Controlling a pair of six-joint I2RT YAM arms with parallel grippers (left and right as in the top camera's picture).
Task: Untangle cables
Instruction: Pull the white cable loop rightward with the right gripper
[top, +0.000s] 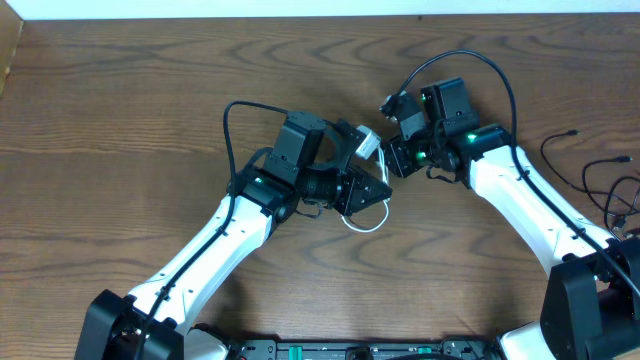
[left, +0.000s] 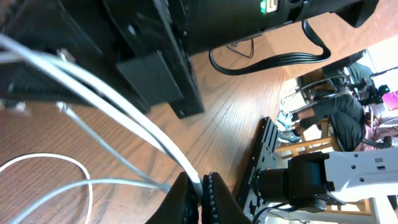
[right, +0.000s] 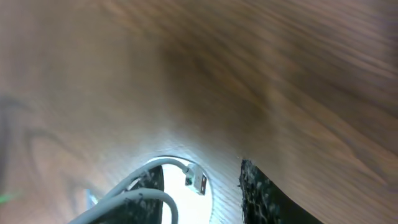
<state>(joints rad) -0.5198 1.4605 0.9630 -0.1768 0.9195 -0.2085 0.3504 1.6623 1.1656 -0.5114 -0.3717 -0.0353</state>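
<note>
The white cable (top: 366, 142) runs between my two grippers at the table's middle, and one loop of it (top: 366, 222) lies on the wood. My left gripper (top: 384, 191) is shut on it; in the left wrist view the white cord (left: 143, 127) runs taut into the pinched fingertips of the gripper (left: 201, 185). My right gripper (top: 390, 160) stands just right of the cord with its jaws apart. In the right wrist view the cable's white plug (right: 198, 180) hangs loose between the fingers of the gripper (right: 202, 172). A thin black cable (top: 600, 178) lies at the table's right edge.
The two arms' heads nearly touch at the centre; the right arm's black housing (left: 155, 74) fills the top of the left wrist view. Thick black robot wires (top: 470, 70) arch over the right wrist. The wooden table (top: 130, 120) stretches left and back.
</note>
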